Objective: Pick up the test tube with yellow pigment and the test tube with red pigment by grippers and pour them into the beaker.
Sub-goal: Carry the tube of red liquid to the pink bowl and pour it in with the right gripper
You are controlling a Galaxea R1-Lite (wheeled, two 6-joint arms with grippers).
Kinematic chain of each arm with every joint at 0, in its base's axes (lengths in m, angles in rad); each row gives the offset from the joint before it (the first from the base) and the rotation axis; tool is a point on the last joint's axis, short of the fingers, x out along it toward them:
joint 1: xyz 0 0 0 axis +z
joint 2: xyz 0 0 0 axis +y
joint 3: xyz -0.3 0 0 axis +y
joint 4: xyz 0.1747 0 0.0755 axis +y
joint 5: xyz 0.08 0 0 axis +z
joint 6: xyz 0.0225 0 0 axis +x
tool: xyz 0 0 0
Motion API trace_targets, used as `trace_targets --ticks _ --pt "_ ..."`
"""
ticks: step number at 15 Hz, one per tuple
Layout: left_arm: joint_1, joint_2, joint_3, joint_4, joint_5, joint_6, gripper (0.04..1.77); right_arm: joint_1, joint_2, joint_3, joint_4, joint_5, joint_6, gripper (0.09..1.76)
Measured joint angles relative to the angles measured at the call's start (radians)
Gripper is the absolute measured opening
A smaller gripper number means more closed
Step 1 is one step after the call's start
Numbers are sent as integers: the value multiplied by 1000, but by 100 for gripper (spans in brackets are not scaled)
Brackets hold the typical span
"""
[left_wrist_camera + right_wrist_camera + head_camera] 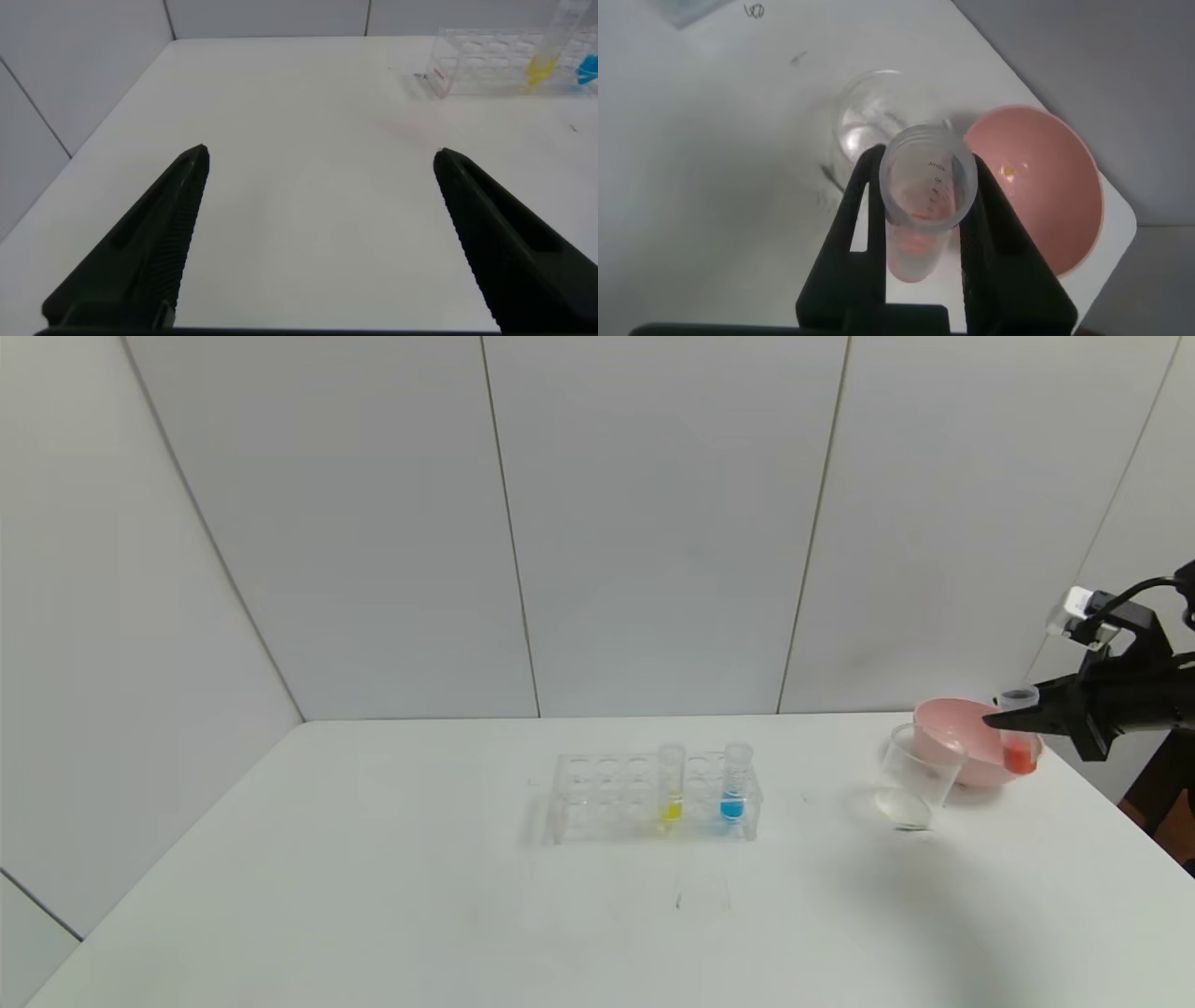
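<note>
Head view: I have the right gripper [997, 719] up at the far right of the white table [373, 896], clamped on the red tube [1019, 733]. The tube hangs upright, its orange-red liquid at the bottom, in front of the pink bowl [943, 728]. The beaker [913, 777] stands on the table just left of the bowl, close to the tube but apart from it. In the right wrist view I look down the open mouth of the red tube [926, 187], pinched between both fingers [854, 224]. The yellow tube [670, 782] sits in the clear rack [597, 793] mid-table, with the blue tube [736, 780] beside it. My left gripper [322, 163] hovers well above the table, jaws spread wide, holding nothing.
</note>
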Motion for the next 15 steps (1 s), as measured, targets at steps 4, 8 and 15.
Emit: trace_targets --ticks 4,8,15 --pt "0 0 0 0 0 0 172 5 51 -138 136 -111 -94 51" --pt "0 0 0 0 0 0 172 21 99 -238 180 -203 -210 51" --pt "0 0 0 0 0 0 172 68 158 -474 510 -276 -322 51"
